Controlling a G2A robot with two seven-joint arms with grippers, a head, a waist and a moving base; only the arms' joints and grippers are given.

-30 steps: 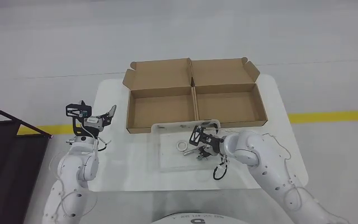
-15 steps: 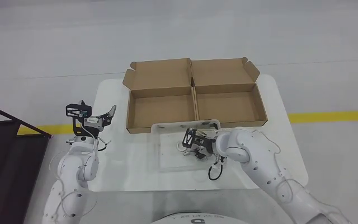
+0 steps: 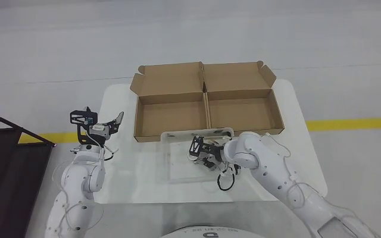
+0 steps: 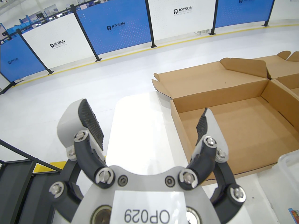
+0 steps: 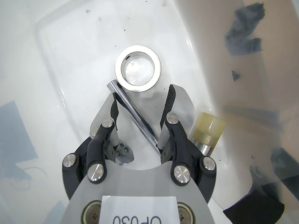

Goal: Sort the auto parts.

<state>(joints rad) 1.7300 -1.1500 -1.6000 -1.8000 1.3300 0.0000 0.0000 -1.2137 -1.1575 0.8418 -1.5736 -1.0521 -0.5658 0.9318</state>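
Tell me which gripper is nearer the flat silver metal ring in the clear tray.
Right. The right gripper hangs open just short of the silver metal ring, inside the clear plastic tray; the left gripper is open beside the brown cardboard box.

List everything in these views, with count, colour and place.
Table: one, white, under everything.
Boxes: two, brown cardboard, lids open, side by side at the table's far side.
Tray: one, clear plastic, in front of the boxes.
Ring: one, silver, flat in the tray.
Rod: one, silver, in the tray, one end by the ring.
Cylinder: one, silver with a yellowish cap, in the tray.
Fence panels: several, blue and white, across the floor.
Left gripper: open, holding nothing, by the table's left edge.
Right gripper: open, in the tray, straddling the rod.
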